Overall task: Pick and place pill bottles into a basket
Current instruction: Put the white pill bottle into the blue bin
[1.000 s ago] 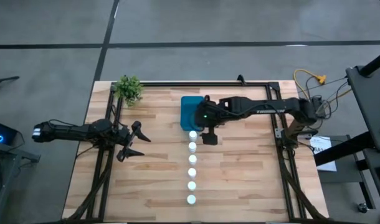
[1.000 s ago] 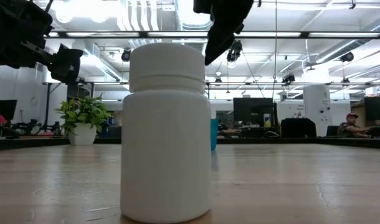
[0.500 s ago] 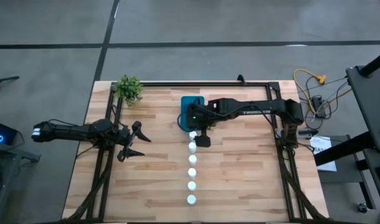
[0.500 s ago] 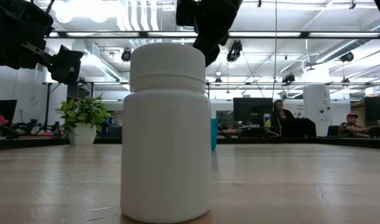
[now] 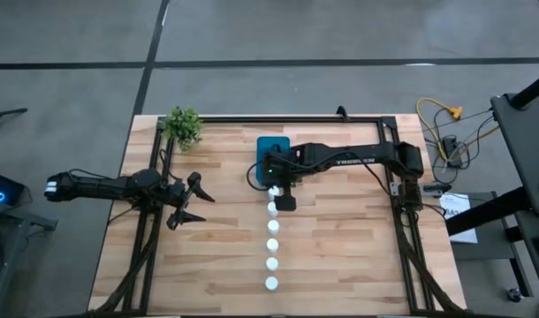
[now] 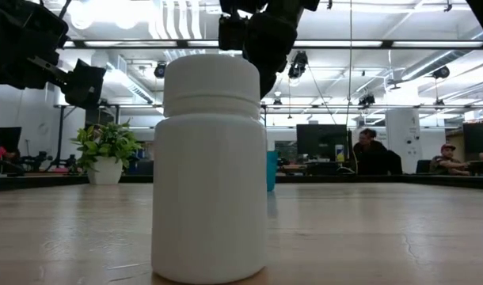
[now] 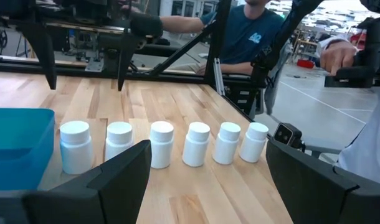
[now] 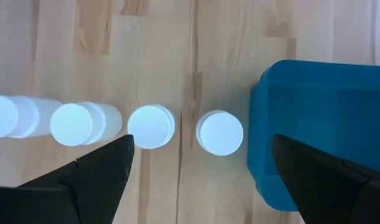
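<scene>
Six small white cylindrical pill bottles (image 7: 161, 144) stand in a row at centre frame, beside the teal-blue rectangular plastic basket (image 5: 272, 147) above them. The right gripper (image 5: 278, 192), fingers spread, hangs over the bottle nearest the basket. The left gripper (image 5: 191, 201) waits spread at left. Readable writing: "TROSSEN" on the right arm.

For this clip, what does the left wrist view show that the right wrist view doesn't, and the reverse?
Only the left wrist view: all six small white cylindrical pill bottles from the side, standing in a row, and a person in a teal shirt beyond the table. Only the right wrist view: the round caps from straight above, four in frame. Both: the teal-blue plastic basket at the row's end, the wooden table, and open fingers.
</scene>
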Action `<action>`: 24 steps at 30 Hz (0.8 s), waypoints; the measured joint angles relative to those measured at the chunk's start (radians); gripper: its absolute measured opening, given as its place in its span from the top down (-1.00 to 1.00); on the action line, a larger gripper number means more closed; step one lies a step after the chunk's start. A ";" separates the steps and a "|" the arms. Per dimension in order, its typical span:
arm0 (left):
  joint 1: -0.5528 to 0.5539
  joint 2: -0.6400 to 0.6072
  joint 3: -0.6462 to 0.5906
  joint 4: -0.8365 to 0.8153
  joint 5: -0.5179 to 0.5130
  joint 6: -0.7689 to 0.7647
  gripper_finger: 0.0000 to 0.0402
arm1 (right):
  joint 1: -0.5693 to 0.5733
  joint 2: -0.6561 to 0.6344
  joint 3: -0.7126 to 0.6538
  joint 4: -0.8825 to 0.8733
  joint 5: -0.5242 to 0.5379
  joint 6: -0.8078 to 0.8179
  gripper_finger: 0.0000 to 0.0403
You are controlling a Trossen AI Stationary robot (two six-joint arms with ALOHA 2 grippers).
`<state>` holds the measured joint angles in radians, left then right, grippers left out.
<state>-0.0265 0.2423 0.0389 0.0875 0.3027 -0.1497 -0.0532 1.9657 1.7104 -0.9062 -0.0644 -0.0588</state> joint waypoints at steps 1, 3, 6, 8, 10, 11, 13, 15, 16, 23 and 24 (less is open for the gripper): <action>0.000 0.000 0.000 0.000 0.000 0.000 -0.49 | 0.000 0.001 -0.002 0.000 0.000 0.002 -0.83; 0.000 0.001 0.000 0.000 0.000 0.000 -0.49 | 0.000 0.002 -0.006 -0.001 0.000 0.003 -0.83; 0.000 0.002 -0.001 0.000 0.000 0.000 -0.49 | 0.001 0.002 -0.009 0.003 0.000 0.005 -0.83; 0.000 0.004 -0.001 0.000 0.000 0.000 -0.49 | 0.001 0.002 -0.011 0.007 0.000 0.006 -0.83; 0.000 0.007 -0.001 0.000 0.000 0.000 -0.49 | 0.001 0.002 -0.011 0.015 0.000 0.006 -0.83; 0.000 0.008 -0.001 0.000 0.000 0.000 -0.49 | 0.001 0.002 -0.011 0.018 0.000 0.006 -0.82; 0.000 0.015 -0.001 0.000 0.000 0.000 -0.49 | 0.001 0.002 -0.011 0.021 0.000 0.006 -0.80; 0.000 0.022 -0.002 0.000 0.000 0.000 -0.49 | 0.001 0.002 -0.012 0.022 0.000 0.003 -0.74; 0.000 0.024 -0.002 0.000 0.000 0.000 -0.49 | 0.001 0.002 -0.012 0.023 0.000 0.003 -0.71; 0.000 0.044 -0.002 0.001 0.000 0.000 -0.49 | 0.000 0.002 -0.012 0.029 0.000 -0.002 -0.49; 0.000 0.046 -0.002 0.001 0.000 0.000 -0.49 | 0.000 0.002 -0.013 0.033 0.000 -0.009 -0.48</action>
<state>-0.0265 0.2884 0.0372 0.0883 0.3027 -0.1499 -0.0528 1.9675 1.6974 -0.8731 -0.0640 -0.0681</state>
